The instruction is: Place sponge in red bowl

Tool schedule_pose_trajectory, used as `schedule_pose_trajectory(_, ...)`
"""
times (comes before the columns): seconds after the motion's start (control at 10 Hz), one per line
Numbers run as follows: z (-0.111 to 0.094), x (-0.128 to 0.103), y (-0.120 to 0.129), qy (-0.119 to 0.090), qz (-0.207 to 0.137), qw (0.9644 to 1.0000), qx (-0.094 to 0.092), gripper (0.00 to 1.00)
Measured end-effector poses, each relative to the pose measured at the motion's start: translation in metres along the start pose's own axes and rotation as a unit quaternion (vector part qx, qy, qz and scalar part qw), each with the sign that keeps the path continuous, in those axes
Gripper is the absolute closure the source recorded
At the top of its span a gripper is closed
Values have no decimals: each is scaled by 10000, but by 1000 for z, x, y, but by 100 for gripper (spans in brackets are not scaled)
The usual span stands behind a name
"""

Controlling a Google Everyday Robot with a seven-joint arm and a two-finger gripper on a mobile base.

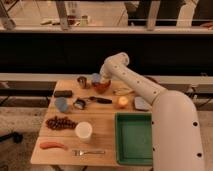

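The red bowl (101, 87) stands at the back middle of the wooden table. The sponge (95, 77), a small blue-grey block, shows just above the bowl's back-left rim, next to the small metal cup (82, 80). My gripper (102, 81) is at the end of the white arm, low over the bowl and right beside the sponge. I cannot tell whether it holds the sponge; its tip is hidden behind the wrist.
A blue-grey cup-like thing (61, 104), a black block (63, 93) and a black-handled tool (92, 100) lie at the left. An orange fruit (122, 102) and flat pad (141, 103) lie at the right. White cup (83, 131), green tray (134, 137), fork (90, 151) are in front.
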Motion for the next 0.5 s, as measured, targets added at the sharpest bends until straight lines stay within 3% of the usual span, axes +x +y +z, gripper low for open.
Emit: schedule_pose_trajectory(0.5, 4, 1, -5, -30, -112, 9998, 143, 92)
